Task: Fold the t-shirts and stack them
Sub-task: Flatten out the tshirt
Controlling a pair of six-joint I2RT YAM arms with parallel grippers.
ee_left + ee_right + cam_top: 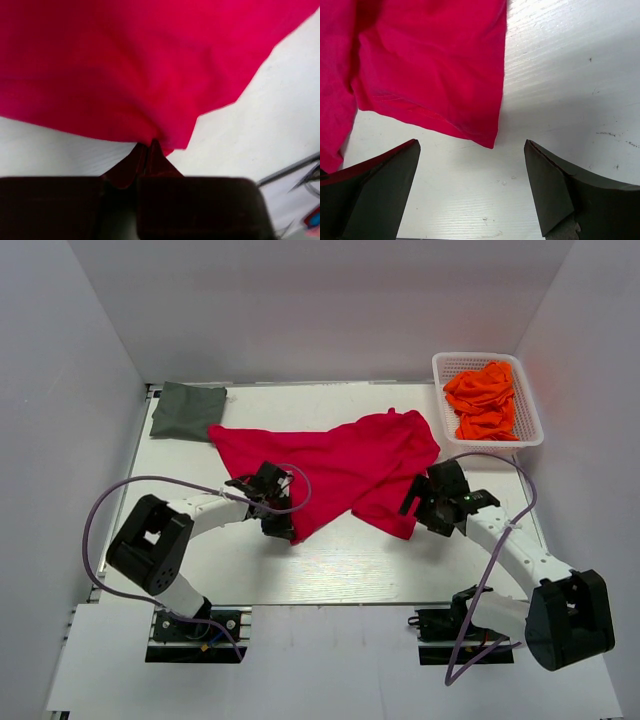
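A crimson red t-shirt (340, 465) lies spread and rumpled across the middle of the table. My left gripper (283, 530) is at its near-left edge. In the left wrist view the gripper (148, 144) has its jaws pressed together on the hem of the red t-shirt (130, 65). My right gripper (415, 502) is at the shirt's near-right corner. It (471, 145) stands wide open over bare table, with the red shirt's corner (430, 65) just ahead of the fingertips and apart from them. A dark grey-green t-shirt (188, 410) lies folded at the back left. Several orange t-shirts (483, 400) are piled in the basket.
A white mesh basket (440, 375) stands at the back right corner against the wall. White walls close in the table on the left, back and right. A purple cable (120, 490) loops beside the left arm, another (500, 465) over the right arm.
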